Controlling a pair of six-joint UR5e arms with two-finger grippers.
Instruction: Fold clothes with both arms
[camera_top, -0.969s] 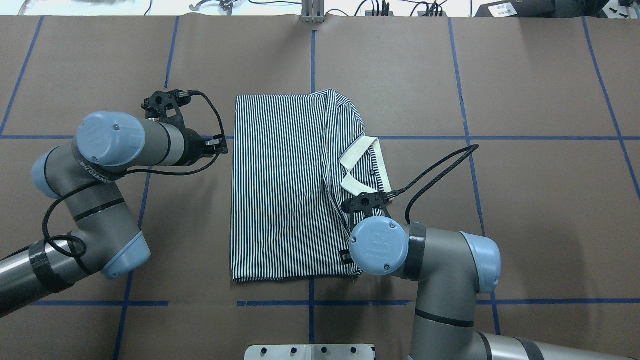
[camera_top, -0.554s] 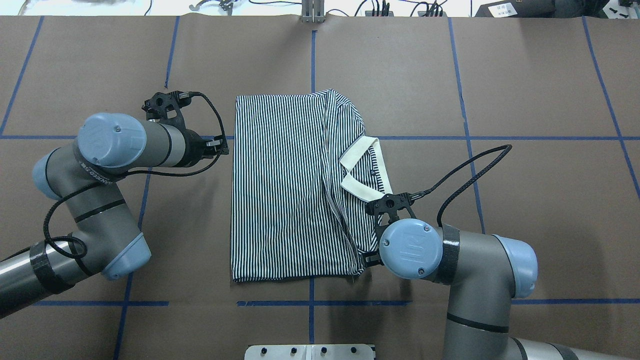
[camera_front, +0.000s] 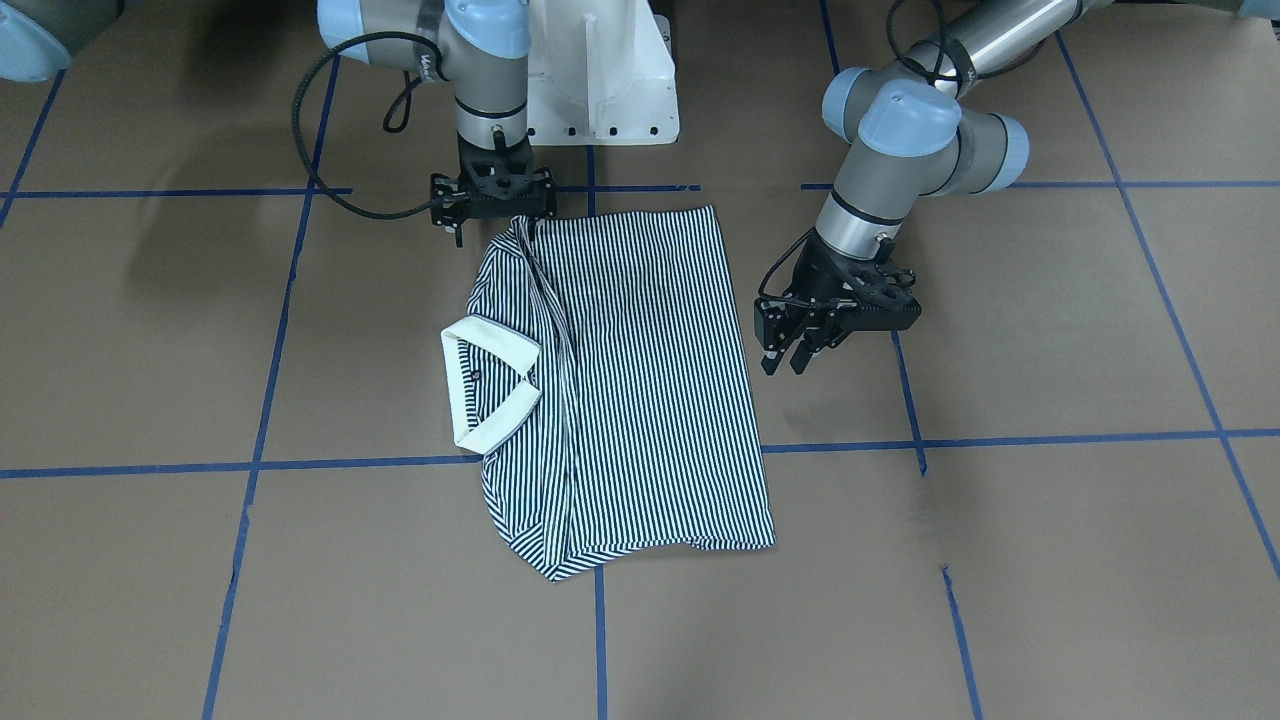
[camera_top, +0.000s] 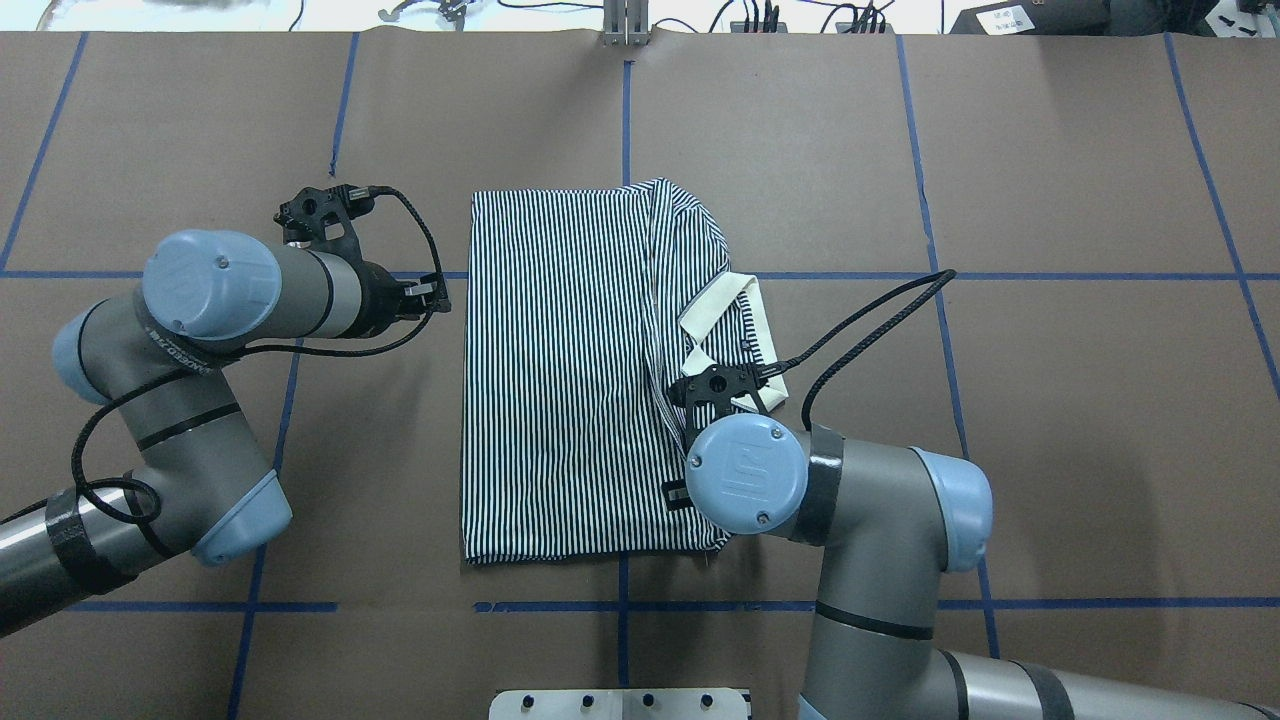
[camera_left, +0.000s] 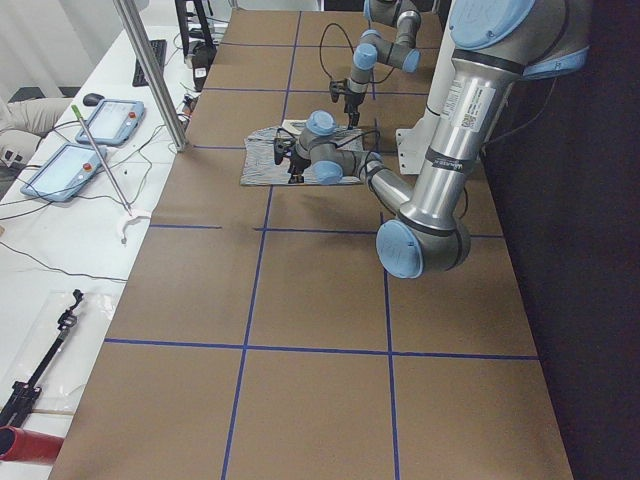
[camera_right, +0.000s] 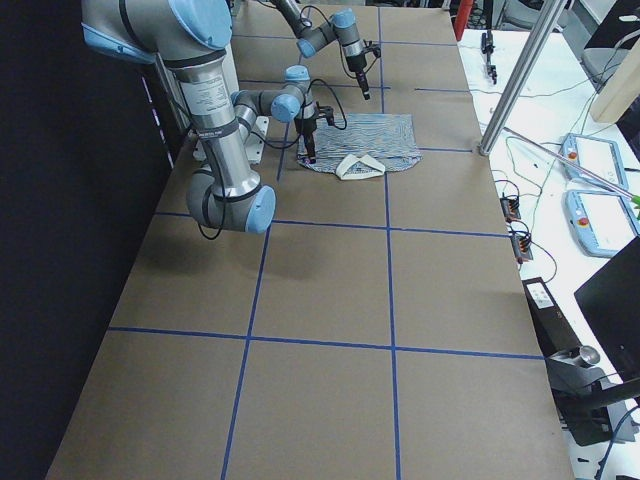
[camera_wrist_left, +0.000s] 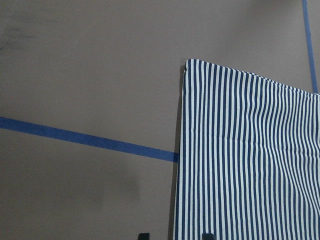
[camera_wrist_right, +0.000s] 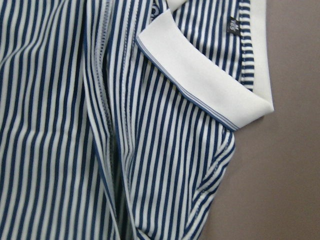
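Polo shirt (camera_top: 560, 380) lies at table (camera_top: 1050, 450) centre, folded to approx. a rectangle, collar (camera_top: 735, 330) poking out. L gripper (camera_front: 787, 362) spread, empty, beside its edge. R gripper (camera_front: 492, 205) at near corner, open, empty. Crosswise fold prob. not yet done.

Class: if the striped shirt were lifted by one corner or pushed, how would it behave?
Probably floppy: the shirt lies flat in folded layers, so a lifted corner would likely drape and unfold. It looks thin, so probably light. Pushed, it may bunch, as beside the collar.
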